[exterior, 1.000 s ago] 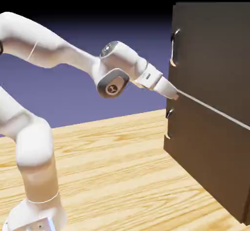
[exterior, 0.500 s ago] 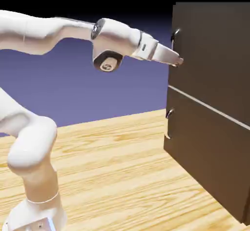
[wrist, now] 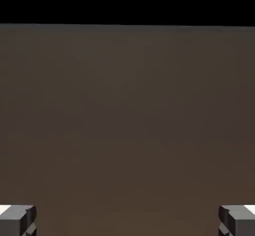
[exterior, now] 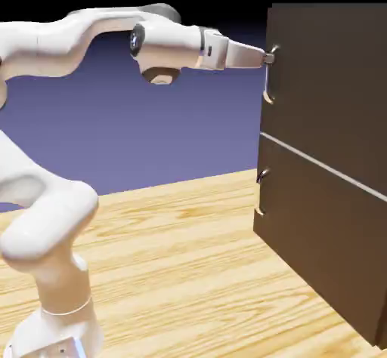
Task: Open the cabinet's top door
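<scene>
The cabinet (exterior: 332, 220) is a tall dark brown box at the exterior view's right, with a thin pale seam between its two doors. The top door (exterior: 336, 84) is flush and shut, and its curved silver handle (exterior: 268, 73) runs down its left edge. My gripper (exterior: 267, 57) reaches level toward the upper end of that handle, its tip right at it. In the hand view the fingertips (wrist: 17, 219) stand wide apart at the bottom corners with only the door's brown panel (wrist: 127, 130) between them, so the gripper is open and holds nothing.
The lower door (exterior: 325, 236) has its own small handle (exterior: 261, 190) below the seam. The cabinet stands on a pale wooden table (exterior: 174, 273). My arm's base rises at the lower left.
My hand has climbed from the seam between the doors up to the top handle's upper end and levelled out. The jaws stayed open. Both doors are unmoved.
</scene>
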Tool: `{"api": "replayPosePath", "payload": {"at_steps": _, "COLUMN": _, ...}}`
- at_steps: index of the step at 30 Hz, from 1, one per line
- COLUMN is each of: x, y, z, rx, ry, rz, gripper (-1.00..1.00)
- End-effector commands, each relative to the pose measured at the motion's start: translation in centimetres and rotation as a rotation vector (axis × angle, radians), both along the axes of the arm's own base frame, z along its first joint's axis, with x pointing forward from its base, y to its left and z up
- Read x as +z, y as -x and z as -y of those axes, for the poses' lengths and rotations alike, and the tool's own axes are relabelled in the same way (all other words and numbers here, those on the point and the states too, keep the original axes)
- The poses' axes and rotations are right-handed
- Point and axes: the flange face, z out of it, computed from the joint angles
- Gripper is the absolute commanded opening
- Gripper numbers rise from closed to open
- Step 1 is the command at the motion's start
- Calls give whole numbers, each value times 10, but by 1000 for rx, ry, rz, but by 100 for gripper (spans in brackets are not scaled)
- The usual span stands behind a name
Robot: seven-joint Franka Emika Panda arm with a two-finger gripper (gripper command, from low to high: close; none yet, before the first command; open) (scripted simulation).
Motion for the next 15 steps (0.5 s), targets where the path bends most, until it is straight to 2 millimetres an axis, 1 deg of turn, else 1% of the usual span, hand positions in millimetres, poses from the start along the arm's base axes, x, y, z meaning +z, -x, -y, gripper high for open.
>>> {"api": "replayPosePath", "payload": {"at_steps": 1, "x": 0, "y": -1, "z": -5, "rx": 1, "ry": 2, "rz": 11, "gripper": 0}}
{"api": "replayPosePath", "payload": {"at_steps": 8, "x": -11, "y": -15, "z": -43, "rx": 12, "ry": 12, "rz": 71, "gripper": 0}}
{"api": "replayPosePath", "payload": {"at_steps": 15, "x": -38, "y": -37, "z": -84, "rx": 26, "ry": 16, "rz": 106, "gripper": 0}}
